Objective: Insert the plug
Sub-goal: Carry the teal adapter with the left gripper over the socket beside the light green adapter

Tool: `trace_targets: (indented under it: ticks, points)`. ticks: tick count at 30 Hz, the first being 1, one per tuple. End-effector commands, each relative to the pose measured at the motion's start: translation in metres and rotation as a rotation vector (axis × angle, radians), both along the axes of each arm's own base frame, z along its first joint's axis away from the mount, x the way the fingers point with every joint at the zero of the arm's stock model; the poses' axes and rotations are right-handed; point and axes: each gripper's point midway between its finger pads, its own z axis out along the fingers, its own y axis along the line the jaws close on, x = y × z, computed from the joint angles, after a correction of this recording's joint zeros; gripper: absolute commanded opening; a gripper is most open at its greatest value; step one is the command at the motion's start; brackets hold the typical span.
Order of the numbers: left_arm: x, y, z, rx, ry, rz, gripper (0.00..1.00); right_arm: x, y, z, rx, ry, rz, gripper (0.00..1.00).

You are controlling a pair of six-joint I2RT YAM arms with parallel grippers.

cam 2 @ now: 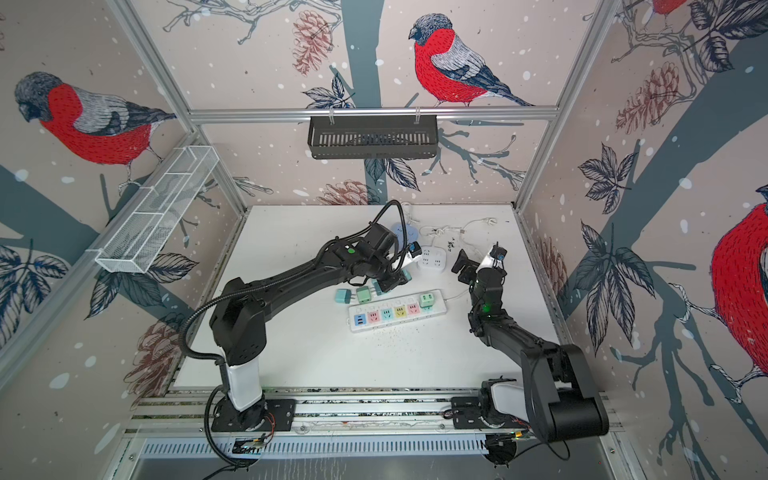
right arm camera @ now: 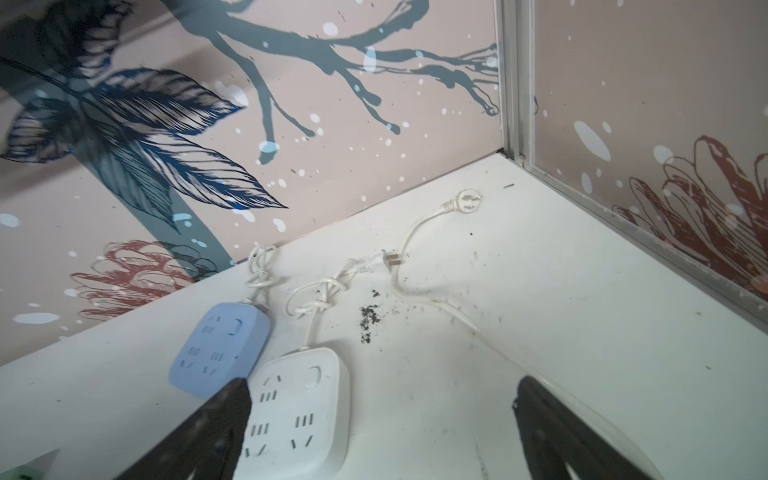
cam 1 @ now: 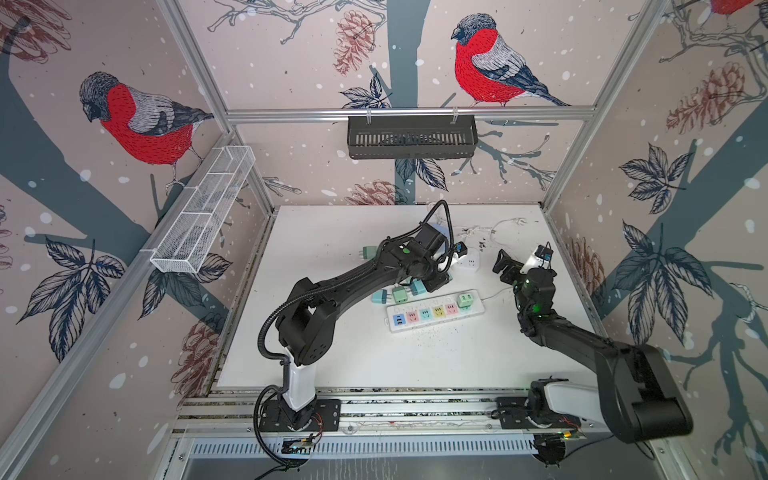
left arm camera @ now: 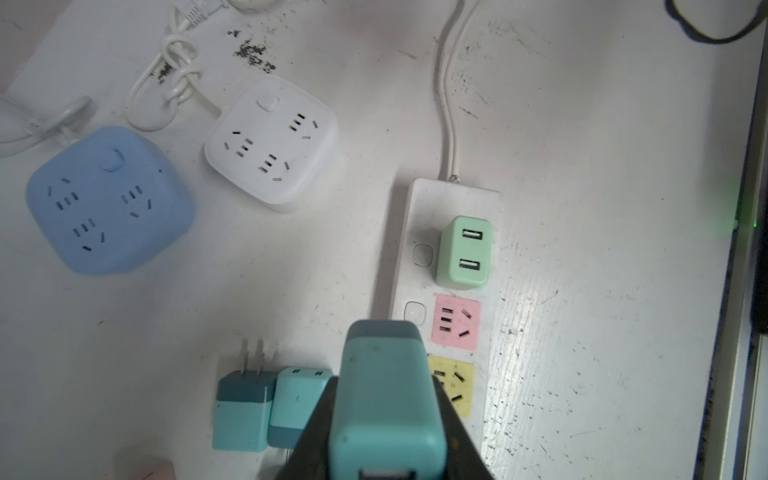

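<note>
Left fingers: the dark fingers (left arm camera: 316, 428) of the left gripper (left arm camera: 384, 415) are clamped on the two flanks of the teal plug (left arm camera: 386, 374).
Plug axis: its long axis runs straight out from the fingertips. The darker end leads and the port end faces the wrist. Its prongs are hidden.
Plug place: held off the table (left arm camera: 582, 291), with its leading end over the near edge of the power strip (left arm camera: 457, 195), level with the pink socket (left arm camera: 456, 322).
Room on one side of the fingers: the strip lies close by, and the yellow socket (left arm camera: 457, 374) is partly covered by a finger.
Room on the other side: two loose teal plugs (left arm camera: 243, 409) lie near, touching each other.
Room beyond the fingertips: a green adapter (left arm camera: 464, 252) sits in the strip's end socket. Bare table stretches on to the white cube (left arm camera: 272, 141) and blue cube (left arm camera: 108, 199).
Left arm: in both top views the left arm (cam 1: 332, 286) stretches toward the table's middle, with the wrist bent down behind the strip.
Right fingers: the right gripper (right arm camera: 382, 386) is spread wide with nothing between its fingers.
Right arm: the right arm (cam 1: 536, 303) holds its gripper raised, well apart from the plug and tilted toward the back corner.
</note>
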Motion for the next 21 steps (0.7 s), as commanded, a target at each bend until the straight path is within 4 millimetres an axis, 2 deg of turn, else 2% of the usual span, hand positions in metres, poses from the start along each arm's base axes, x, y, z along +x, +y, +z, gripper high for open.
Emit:
trace_targets:
  ticks: [1, 3, 5, 10, 15, 21]
  points:
    - [-0.005, 0.002, -0.013, 0.079, 0.024, -0.041, 0.0, 0.012, -0.001, 0.006, 0.039, -0.063, -0.019, 0.99]
    - [-0.008, -0.001, -0.019, 0.09, 0.053, -0.056, 0.0, 0.014, 0.011, 0.007, 0.042, -0.091, 0.054, 1.0]
    - [-0.012, -0.005, -0.024, 0.101, 0.063, -0.071, 0.0, 0.009, 0.014, 0.01, 0.04, -0.123, 0.067, 1.0]
    - [-0.013, -0.009, -0.04, 0.142, 0.095, -0.073, 0.0, 0.002, 0.004, 0.01, 0.067, -0.14, 0.023, 0.99]
    - [-0.029, -0.018, -0.042, 0.155, 0.112, -0.117, 0.0, 0.008, 0.006, 0.006, 0.065, -0.115, 0.024, 1.0]
    - [-0.034, -0.016, -0.044, 0.154, 0.128, -0.108, 0.0, 0.009, 0.006, 0.005, 0.064, -0.111, 0.022, 0.99]
